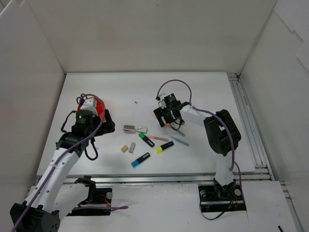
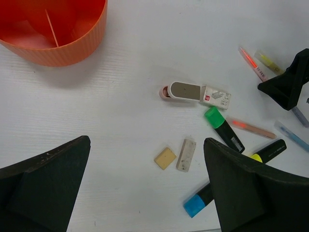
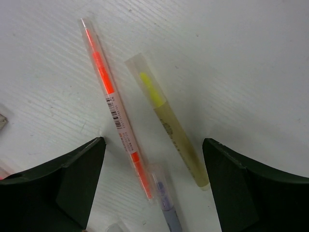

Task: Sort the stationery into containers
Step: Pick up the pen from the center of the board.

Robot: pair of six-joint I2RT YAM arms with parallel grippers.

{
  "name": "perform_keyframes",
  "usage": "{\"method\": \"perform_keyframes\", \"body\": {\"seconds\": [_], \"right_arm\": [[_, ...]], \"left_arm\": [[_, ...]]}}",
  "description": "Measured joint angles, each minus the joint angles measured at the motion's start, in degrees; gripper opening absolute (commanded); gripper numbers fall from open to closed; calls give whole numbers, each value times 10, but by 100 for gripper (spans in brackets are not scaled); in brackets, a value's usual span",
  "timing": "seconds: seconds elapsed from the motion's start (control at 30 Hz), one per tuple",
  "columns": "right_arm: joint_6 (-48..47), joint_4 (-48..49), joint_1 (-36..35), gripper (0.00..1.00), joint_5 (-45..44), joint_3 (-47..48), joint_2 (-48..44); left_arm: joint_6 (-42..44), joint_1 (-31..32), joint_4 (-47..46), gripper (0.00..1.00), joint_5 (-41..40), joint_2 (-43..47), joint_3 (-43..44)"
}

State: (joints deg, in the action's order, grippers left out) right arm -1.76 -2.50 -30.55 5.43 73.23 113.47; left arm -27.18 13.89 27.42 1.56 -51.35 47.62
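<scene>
holder (image 2: 82, 43): cut by top-left edge | purple pen (image 3: 166, 210): runs off bottom edge | speck (image 1: 136, 102): too small to identify

**Tally by kind**

One round orange holder (image 2: 72, 43) stands on one table (image 1: 203, 96).

Three black highlighters: a green-capped highlighter (image 2: 223, 129), a yellow-ended highlighter (image 2: 269, 150) and a blue-ended highlighter (image 2: 197, 204).

Five thin pens: an orange-red pen (image 2: 248, 60), a yellow pen (image 2: 268, 62), a salmon pen (image 2: 251, 128), a light blue pen (image 2: 292, 136) and a grey-blue pen (image 2: 300, 117).

Two beige erasers: a square tan eraser (image 2: 165, 158) and a pale oblong eraser (image 2: 186, 154).

Two grey-white pieces: a grey piece (image 2: 186, 90) and a white piece (image 2: 216, 97).

Two claws: the left claw (image 2: 147, 140) and the right claw (image 3: 153, 142).
</scene>
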Motion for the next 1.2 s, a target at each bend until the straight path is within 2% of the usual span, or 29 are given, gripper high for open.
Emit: {"method": "perform_keyframes", "body": {"seconds": [0.3, 0.83, 0.93, 1.03, 1.2], "right_arm": [[-2, -1, 6, 80, 26, 1, 0], [-1, -3, 57, 80, 93, 17, 0], [0, -3, 57, 75, 97, 20, 0], [1, -4, 57, 59, 66, 21, 0], [2, -5, 51, 53, 8, 31, 14]], "left_arm": [[10, 0, -14, 100, 15, -8, 0], [17, 0, -27, 99, 29, -10, 0], [17, 0, -34, 100, 30, -17, 0], [17, 0, -37, 100, 30, -30, 0], [17, 0, -38, 99, 30, -49, 0]]}}
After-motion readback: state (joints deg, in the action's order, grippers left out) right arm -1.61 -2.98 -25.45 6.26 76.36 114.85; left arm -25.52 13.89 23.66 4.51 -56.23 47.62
